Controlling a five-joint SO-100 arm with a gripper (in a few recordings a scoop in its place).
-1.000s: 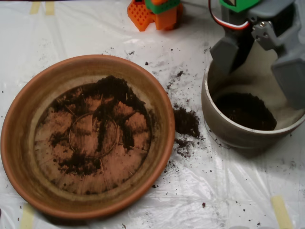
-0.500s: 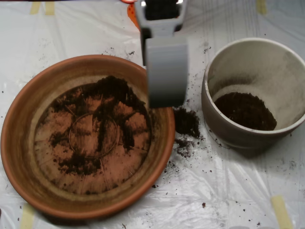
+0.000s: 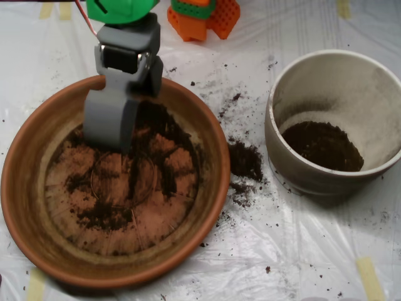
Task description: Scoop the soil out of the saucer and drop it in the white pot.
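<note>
The terracotta saucer (image 3: 25, 188) fills the left half of the overhead view. Dark soil (image 3: 164, 135) lies in patches over its bottom, thickest at the top. My grey scoop (image 3: 133, 119) hangs over the saucer's upper left. Its pale shell is still above the soil and its darker shell stands apart to the right, so it is open. The white pot (image 3: 369, 94) stands at the right, well away from the scoop, with a layer of soil (image 3: 322, 145) in its bottom.
A spilled clump of soil (image 3: 244, 160) and scattered crumbs lie on the white plastic sheet (image 3: 301, 251) between saucer and pot. An orange and green block (image 3: 203, 15) stands at the top edge. Tape strips (image 3: 369, 276) hold the sheet.
The scoop has left the pot and swung left across the gap. It now sits low over the saucer's upper left. The soil in both vessels looks the same.
</note>
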